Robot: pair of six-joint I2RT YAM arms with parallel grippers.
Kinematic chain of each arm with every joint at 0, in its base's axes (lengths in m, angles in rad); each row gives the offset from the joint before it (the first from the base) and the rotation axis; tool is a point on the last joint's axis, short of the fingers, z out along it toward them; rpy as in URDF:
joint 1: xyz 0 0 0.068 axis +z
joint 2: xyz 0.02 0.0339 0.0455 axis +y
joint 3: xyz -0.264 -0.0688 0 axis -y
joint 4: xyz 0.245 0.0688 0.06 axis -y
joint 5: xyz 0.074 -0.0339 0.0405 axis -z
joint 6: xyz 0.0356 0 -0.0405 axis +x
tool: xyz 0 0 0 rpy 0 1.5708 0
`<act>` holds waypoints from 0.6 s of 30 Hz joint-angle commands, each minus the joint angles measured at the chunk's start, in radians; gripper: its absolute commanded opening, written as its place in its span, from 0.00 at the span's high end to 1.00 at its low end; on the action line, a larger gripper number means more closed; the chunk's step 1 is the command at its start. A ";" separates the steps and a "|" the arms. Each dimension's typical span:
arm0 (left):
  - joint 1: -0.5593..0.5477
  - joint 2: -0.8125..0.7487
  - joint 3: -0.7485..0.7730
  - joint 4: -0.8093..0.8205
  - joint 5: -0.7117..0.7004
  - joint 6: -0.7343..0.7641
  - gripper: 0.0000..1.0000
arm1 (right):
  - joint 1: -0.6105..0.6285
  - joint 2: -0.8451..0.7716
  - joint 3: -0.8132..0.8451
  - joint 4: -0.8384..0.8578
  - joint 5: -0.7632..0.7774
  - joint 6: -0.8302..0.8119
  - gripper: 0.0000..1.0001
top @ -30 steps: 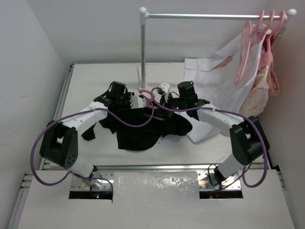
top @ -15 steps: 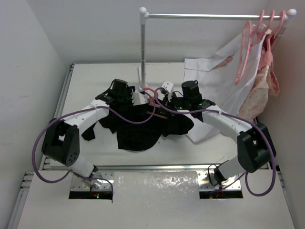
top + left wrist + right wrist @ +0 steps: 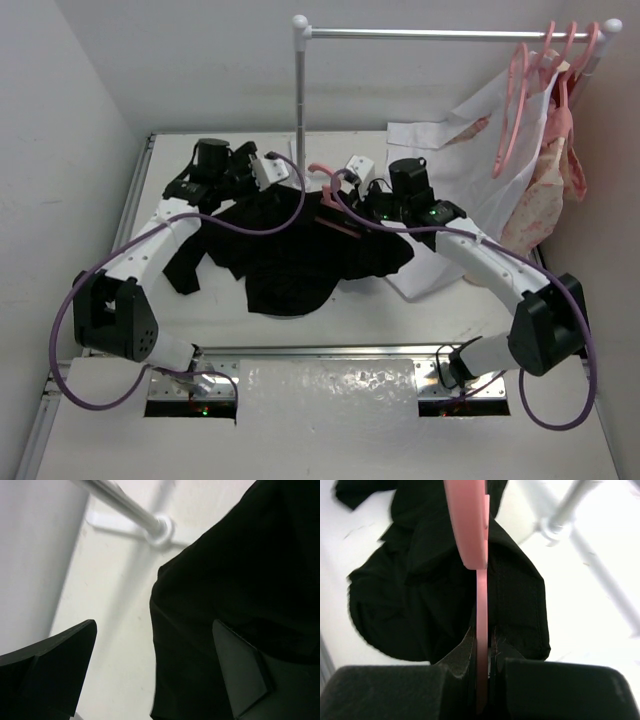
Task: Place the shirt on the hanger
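Right hand (image 3: 487,666) pinching pink hanger (image 3: 468,520) over black shirt (image 3: 290,262), left hand (image 3: 150,672) spread wide at shirt's edge

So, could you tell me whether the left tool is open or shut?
Open: the left tool shows fingers wide apart, gripping nothing, above the shirt's edge.

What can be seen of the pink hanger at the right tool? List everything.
The hanger is slim, light pink and plastic-looking. Its curved hook lies near the rack pole, and one sloped arm shows pink against the black shirt. The right tool is shut on it, its pads pinching the hanger, which the wrist view shows edge-on. How much of it sits inside the shirt cannot be told.
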 commanded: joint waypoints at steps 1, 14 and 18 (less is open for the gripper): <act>-0.002 -0.054 0.083 0.021 0.098 -0.142 0.00 | -0.005 -0.088 0.102 -0.020 0.179 0.087 1.00; -0.001 -0.085 0.238 0.030 0.081 -0.436 0.00 | -0.005 -0.117 0.669 -0.450 0.523 0.144 1.00; -0.002 -0.102 0.251 -0.010 0.124 -0.417 0.00 | -0.005 -0.059 0.906 -0.572 0.577 0.126 1.00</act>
